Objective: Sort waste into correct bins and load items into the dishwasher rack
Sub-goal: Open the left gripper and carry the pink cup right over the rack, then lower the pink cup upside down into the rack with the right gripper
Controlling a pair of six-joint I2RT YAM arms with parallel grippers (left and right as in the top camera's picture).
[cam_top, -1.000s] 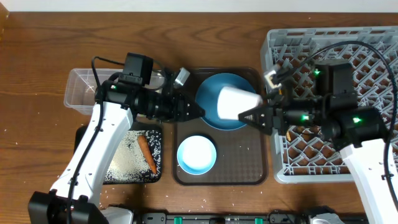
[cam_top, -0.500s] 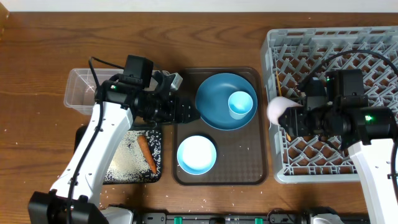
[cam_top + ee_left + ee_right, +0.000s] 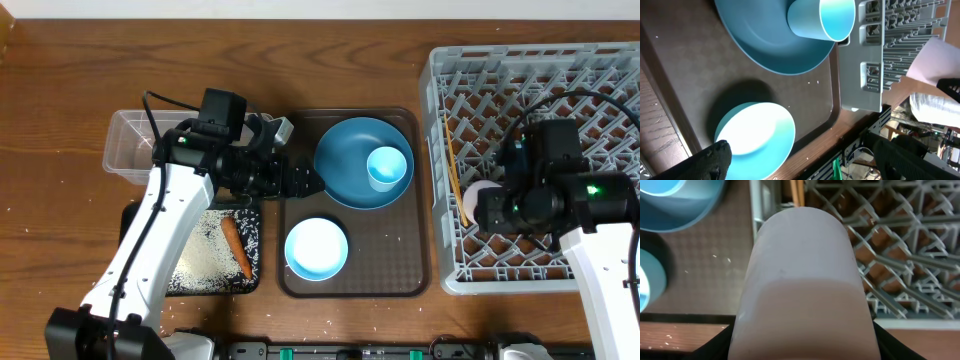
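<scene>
Right gripper (image 3: 488,208) is clenched on the white-pink cup (image 3: 470,203), at the left edge of the rack (image 3: 600,80), centre right of the overhead frame, just beside the chopsticks (image 3: 451,160). Left gripper (image 3: 308,183) is released, fingers spread, nothing between them, at the left rim of the plate (image 3: 345,170). Blue cup (image 3: 386,167) stands on the plate. Bowl (image 3: 316,249) sits below it on the brown tray (image 3: 400,270).
</scene>
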